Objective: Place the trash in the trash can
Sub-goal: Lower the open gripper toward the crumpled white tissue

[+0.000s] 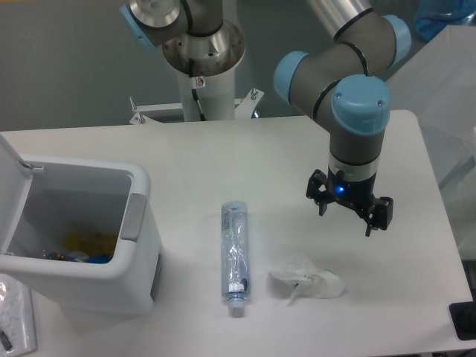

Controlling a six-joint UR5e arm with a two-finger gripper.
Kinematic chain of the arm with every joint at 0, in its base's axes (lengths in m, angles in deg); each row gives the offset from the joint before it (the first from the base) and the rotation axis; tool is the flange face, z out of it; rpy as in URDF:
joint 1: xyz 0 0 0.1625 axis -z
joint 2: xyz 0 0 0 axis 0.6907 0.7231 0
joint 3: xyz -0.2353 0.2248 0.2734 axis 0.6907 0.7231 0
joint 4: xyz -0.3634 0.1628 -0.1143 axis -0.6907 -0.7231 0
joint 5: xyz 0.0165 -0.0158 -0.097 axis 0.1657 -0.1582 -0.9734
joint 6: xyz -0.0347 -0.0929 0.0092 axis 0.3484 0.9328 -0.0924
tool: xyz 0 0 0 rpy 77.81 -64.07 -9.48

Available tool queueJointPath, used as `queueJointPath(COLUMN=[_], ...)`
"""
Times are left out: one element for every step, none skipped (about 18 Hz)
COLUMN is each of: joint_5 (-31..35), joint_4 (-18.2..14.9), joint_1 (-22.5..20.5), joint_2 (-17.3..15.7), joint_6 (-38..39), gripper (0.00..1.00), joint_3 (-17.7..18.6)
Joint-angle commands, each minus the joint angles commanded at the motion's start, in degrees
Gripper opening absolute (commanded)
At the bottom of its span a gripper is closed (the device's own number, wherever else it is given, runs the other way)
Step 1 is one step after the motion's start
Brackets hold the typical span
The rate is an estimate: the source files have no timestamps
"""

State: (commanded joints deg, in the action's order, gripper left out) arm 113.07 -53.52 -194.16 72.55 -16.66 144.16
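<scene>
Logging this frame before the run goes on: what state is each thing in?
trash can: lid up, open, some items already at the bottom.
bottle: crushed, lying flat on the table, not held.
wrapper: crumpled, on the table, apart from the bottle.
pincer: open, empty, above the table beyond the wrapper.

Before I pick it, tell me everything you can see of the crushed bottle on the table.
The crushed bottle is clear, bluish plastic, long and flattened, with a label band near its lower end, too small to read. It lies flat on the white table, lengthwise toward the camera, its narrow neck end nearest the front edge. It sits between the trash can and the crumpled wrapper, touching neither. The gripper hangs apart from it, to its right.
</scene>
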Motion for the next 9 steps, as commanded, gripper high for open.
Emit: queueJointPath(joint_5=[0.0,-0.09,-0.09,-0.17,-0.44,-0.53,-0.61,-0.62,-0.62], joint_4=[0.09,0.09,0.09,0.09,0.18,0.18,0.44,1.05,1.66], joint_1=[-0.09,0.0,0.0,0.09,0.09,0.18,0.44,0.7,0.79], joint_2=[-0.09,-0.09,-0.09,0.0,0.0,0.0,0.09,0.35,0.53], joint_6=[0.0,0.09,0.17,0.09,0.09,0.09,0.09,0.09,0.09], gripper=[1.0,1.0,1.0,1.0,1.0,1.0,1.0,1.0,1.0], joint_3=[0.17,0.18,0.26,0.26,0.26,0.26,0.26,0.35,0.53])
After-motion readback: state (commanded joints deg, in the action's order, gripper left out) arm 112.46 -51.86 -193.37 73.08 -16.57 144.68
